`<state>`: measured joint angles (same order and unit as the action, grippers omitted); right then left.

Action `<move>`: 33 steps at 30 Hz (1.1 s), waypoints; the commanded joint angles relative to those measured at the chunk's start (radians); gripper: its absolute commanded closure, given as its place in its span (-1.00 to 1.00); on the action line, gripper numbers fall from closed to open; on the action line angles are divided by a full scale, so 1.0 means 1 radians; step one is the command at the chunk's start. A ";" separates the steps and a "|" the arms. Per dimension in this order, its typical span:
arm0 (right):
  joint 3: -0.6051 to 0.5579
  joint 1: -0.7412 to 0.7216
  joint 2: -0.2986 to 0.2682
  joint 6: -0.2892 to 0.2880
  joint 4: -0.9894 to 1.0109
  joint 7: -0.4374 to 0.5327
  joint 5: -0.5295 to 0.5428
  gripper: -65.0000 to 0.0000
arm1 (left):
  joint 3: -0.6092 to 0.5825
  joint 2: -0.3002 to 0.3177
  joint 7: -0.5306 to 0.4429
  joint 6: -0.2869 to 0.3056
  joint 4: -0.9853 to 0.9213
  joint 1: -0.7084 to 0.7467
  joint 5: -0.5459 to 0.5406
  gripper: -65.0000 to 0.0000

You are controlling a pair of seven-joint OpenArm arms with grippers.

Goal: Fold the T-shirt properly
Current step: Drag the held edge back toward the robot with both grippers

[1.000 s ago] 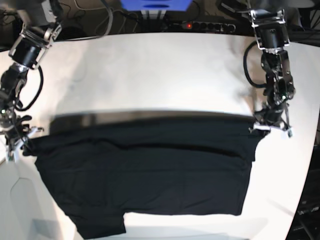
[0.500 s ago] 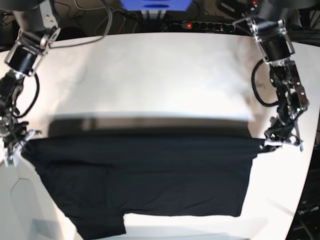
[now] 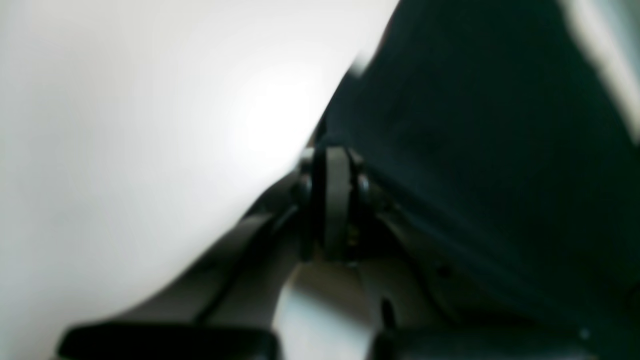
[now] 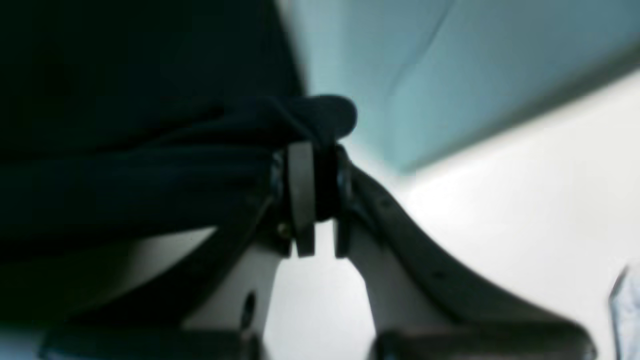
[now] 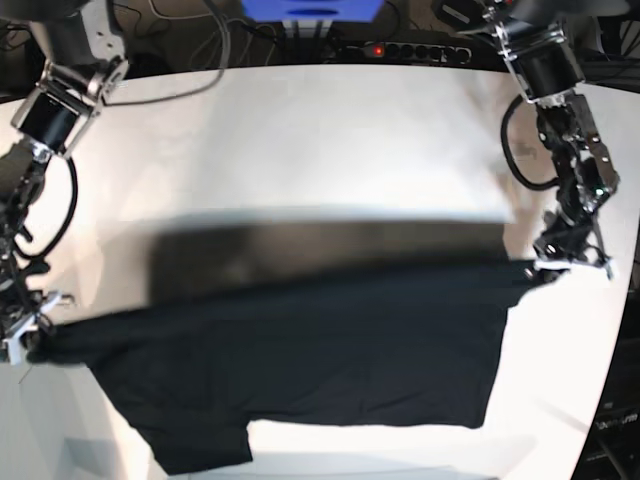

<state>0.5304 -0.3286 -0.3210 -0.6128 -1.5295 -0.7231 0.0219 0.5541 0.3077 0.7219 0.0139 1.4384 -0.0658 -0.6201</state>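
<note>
The black T-shirt (image 5: 300,350) hangs stretched between my two grippers over the near half of the white table (image 5: 300,140), its lower part lying on the table. My left gripper (image 5: 545,268), on the base view's right, is shut on the shirt's right upper edge; in the left wrist view its closed tips (image 3: 334,175) pinch the black cloth (image 3: 480,125). My right gripper (image 5: 35,335), on the base view's left, is shut on the shirt's left corner; in the right wrist view its tips (image 4: 312,170) clamp a bunched fold (image 4: 150,150). The collar, tag and label are hidden.
A power strip (image 5: 400,48) and cables lie behind the table's far edge. The shirt's raised edge casts a blurred shadow (image 5: 330,240) on the table's middle. The table's rounded front right edge (image 5: 590,420) is near the left arm.
Both grippers have carried the shirt's held edge towards the near side and lifted it. The right gripper rose higher on the left; the edge now sags in a slant.
</note>
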 commanded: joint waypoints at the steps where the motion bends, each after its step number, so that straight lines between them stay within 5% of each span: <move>1: 0.012 0.000 -0.014 0.006 -0.016 -0.005 -0.021 1.00 | 0.014 0.025 -0.034 -0.010 0.026 -0.016 0.013 1.00; 19: 0.056 0.323 -0.013 0.006 -0.024 0.023 -0.017 1.00 | 0.022 -0.049 -0.041 -0.010 0.057 0.214 0.013 1.00; 33: 0.118 0.547 -0.010 0.006 -0.030 0.023 -0.017 1.00 | 0.114 -0.110 -0.037 -0.009 0.293 0.519 0.015 1.00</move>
<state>0.6373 0.2195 -0.3073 -0.6136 -1.5394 -0.7124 0.0166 0.6567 0.1806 0.7090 0.0113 1.7134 0.4515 -0.6144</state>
